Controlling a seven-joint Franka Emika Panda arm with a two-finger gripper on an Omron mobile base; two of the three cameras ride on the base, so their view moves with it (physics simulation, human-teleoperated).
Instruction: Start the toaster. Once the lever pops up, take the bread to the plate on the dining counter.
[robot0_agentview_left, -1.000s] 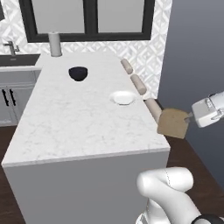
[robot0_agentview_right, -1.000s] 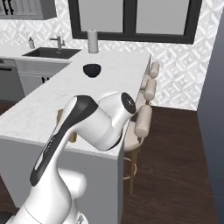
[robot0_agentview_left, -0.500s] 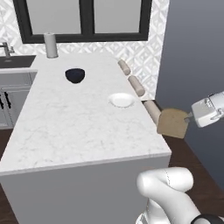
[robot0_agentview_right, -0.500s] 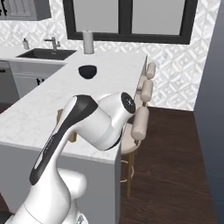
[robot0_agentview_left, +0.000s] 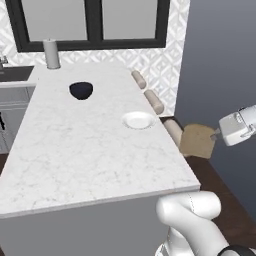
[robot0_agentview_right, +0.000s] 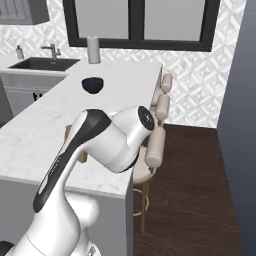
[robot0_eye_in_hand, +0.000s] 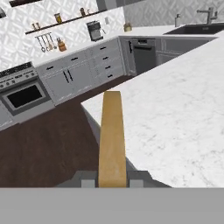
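Camera rolled forward with the base since a second ago: desk (robot0_agentview_left: 90, 150) sits closer and lower in the left base view, sink has slid off toward the left edge; bread and claw keep the same spot relative to the arm. Dining desk is big white marble, takes up most of the left base view, square near corner seen in the hand view (robot0_eye_in_hand: 183, 127). White arm (robot0_agentview_right: 105, 145) bulks across the lower left of the right base view. Three beige stools (robot0_agentview_right: 159, 125) line the desk's right edge, backs poking above it. Sink with faucet (robot0_agentview_right: 45, 60) at far left on the grey cabinet run. Dark bowl (robot0_agentview_left: 81, 90) toward the far end of the desk. Grey cylinder (robot0_agentview_left: 51, 54) upright at the far edge by the window. White plate (robot0_agentview_left: 138, 120) near the right edge, nothing on it. Bread (robot0_agentview_left: 198, 141) by the desk's near edge, in the air over dark floor, apart from the plate. Claw (robot0_agentview_left: 218, 134) clamped shut on the bread's edge; the hand view shows the slice (robot0_eye_in_hand: 112, 140) edge-on, rising between the fingertips (robot0_eye_in_hand: 88, 180).
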